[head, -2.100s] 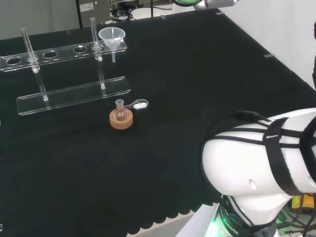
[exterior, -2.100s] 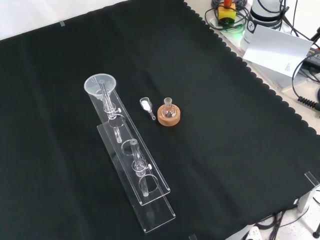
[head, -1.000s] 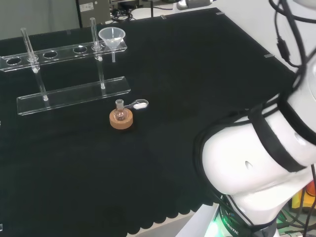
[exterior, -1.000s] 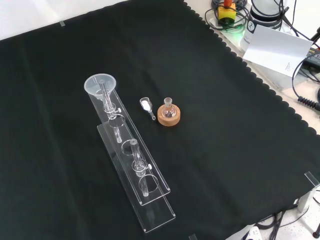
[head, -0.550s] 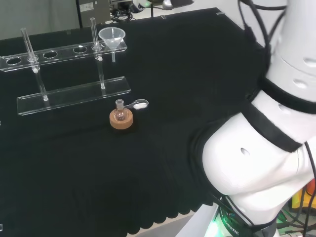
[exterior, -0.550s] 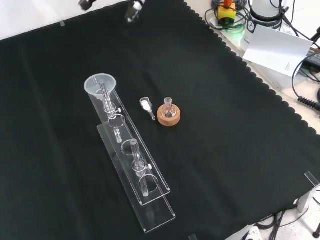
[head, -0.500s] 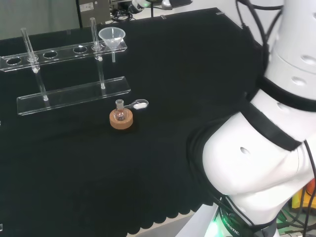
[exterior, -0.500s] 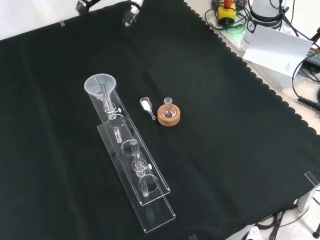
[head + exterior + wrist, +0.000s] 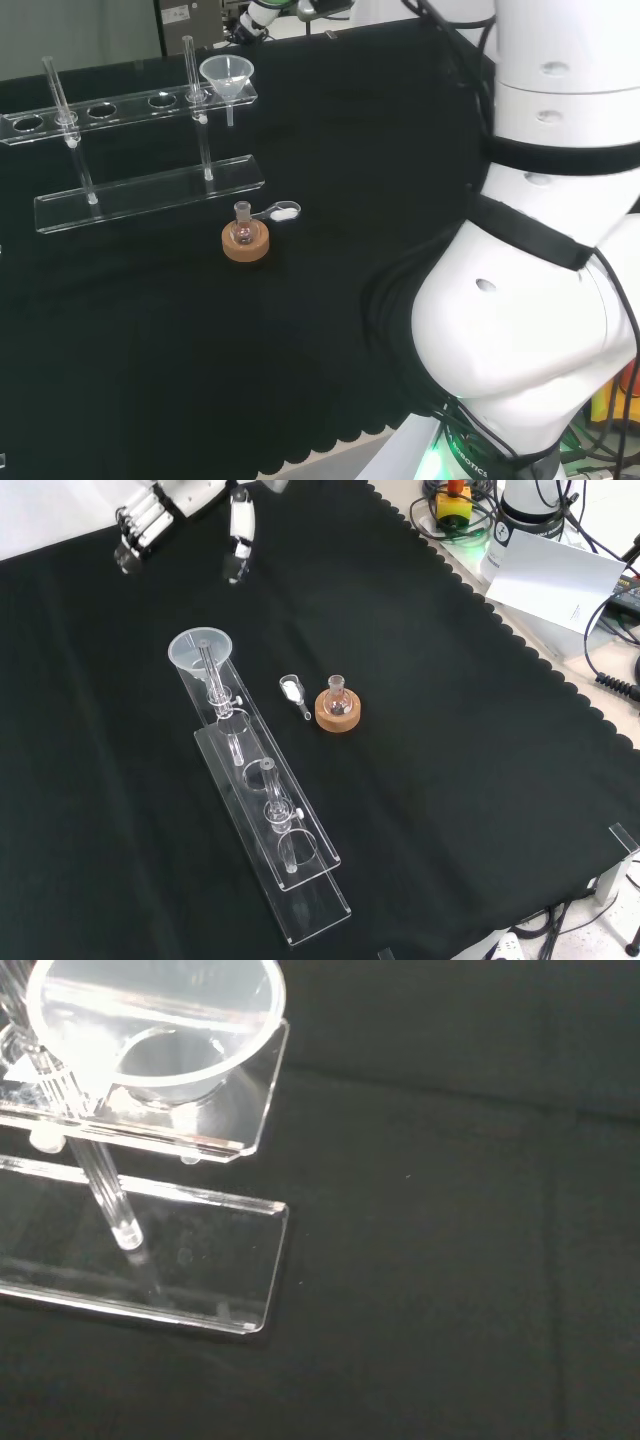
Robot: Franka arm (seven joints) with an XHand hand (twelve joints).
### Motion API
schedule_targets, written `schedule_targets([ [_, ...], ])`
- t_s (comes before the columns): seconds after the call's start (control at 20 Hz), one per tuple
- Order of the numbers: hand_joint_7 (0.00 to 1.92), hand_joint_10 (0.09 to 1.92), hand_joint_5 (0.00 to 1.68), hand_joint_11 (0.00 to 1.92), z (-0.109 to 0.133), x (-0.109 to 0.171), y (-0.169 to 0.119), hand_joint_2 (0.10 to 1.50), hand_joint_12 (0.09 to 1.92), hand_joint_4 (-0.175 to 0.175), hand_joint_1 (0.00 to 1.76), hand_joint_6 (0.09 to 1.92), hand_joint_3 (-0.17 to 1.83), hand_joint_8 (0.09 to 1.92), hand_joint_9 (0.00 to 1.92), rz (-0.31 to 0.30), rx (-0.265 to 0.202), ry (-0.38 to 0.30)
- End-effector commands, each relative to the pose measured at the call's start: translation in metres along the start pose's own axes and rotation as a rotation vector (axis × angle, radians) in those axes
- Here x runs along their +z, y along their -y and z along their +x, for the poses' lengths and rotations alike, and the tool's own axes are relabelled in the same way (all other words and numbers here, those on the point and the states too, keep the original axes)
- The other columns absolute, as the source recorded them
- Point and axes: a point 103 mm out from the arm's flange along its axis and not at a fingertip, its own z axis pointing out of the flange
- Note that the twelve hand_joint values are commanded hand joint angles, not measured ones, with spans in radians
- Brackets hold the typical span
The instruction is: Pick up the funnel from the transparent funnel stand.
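1 funnel [image 9: 201, 647] sits well below spread fingers [image 9: 239, 542].

In the front view, bare cloth [image 9: 480, 780] spreads wide over the right half and along the left edge, so there is open passage on both sides. The stand [image 9: 262, 810] runs as a long diagonal bar from upper left toward the lower middle, with one upright rod [image 9: 207, 668] rising by the funnel [image 9: 200, 648] at its top end and another near its lower end. Just right of the stand's upper end lie a small spoon [image 9: 294, 693] and a flask on a cork ring [image 9: 337, 708], narrowing that side. Between the funnel and the hand [image 9: 150, 515] at the top of the frame, the cloth is bare.
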Motion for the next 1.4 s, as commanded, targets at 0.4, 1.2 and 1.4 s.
schedule_targets([
  [0.4,0.01,0.83,0.06,0.13,0.034,0.022,-0.006,0.72,1.49,-0.020,0.50,0.09,0.30,0.60,0.18,0.105,-0.123,-0.007],
  [1.2,0.00,0.85,0.04,0.08,0.049,0.044,-0.027,0.71,1.50,-0.032,0.58,0.09,0.29,0.53,0.07,0.066,-0.116,0.055],
  [1.4,0.00,0.86,0.04,0.09,0.047,0.050,-0.034,0.71,1.50,-0.033,0.59,0.09,0.29,0.51,0.07,0.070,-0.125,0.046],
])
